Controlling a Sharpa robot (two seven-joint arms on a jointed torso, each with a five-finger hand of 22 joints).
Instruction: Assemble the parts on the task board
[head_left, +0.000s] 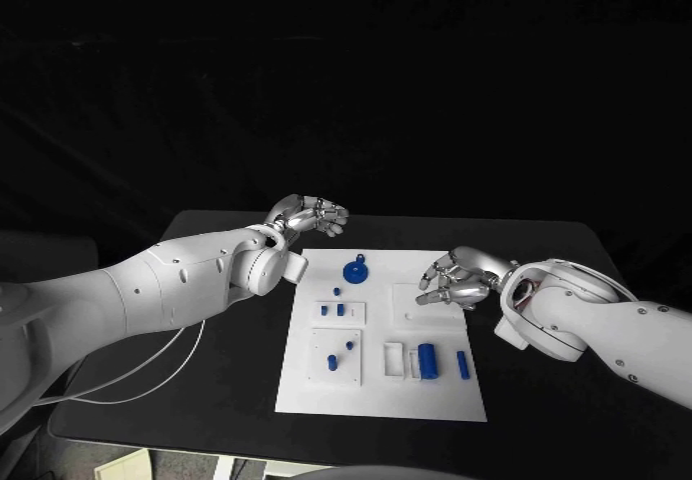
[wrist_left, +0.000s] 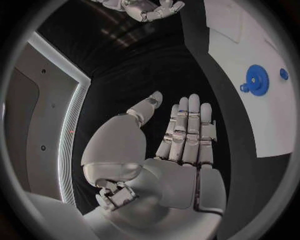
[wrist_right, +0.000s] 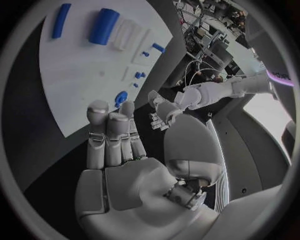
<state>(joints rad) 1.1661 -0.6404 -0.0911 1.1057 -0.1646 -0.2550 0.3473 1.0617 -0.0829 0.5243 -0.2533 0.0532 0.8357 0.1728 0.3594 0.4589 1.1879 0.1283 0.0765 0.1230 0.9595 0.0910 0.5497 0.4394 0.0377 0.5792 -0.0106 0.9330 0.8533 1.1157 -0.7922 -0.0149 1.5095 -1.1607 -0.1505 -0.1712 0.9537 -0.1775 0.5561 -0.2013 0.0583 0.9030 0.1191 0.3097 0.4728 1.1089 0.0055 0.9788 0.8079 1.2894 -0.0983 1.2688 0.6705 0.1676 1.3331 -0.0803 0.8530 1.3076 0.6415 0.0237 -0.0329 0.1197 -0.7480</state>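
Low in the head view's centre the white task board (head_left: 378, 395) lies on the black table (head_left: 216, 400), blue parts (head_left: 427, 357) along its near half. Right of centre, the right hand (head_left: 459, 280) hovers, empty, fingers loosely apart. Farther up, the blue gear (head_left: 356, 269). Beyond it, the left hand (head_left: 309, 214) is empty, fingers loosely curled.

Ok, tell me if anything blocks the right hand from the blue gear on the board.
Nothing visible does. The right hand hovers, holding nothing, over the task board's right edge; only bare white board separates it from the blue gear.
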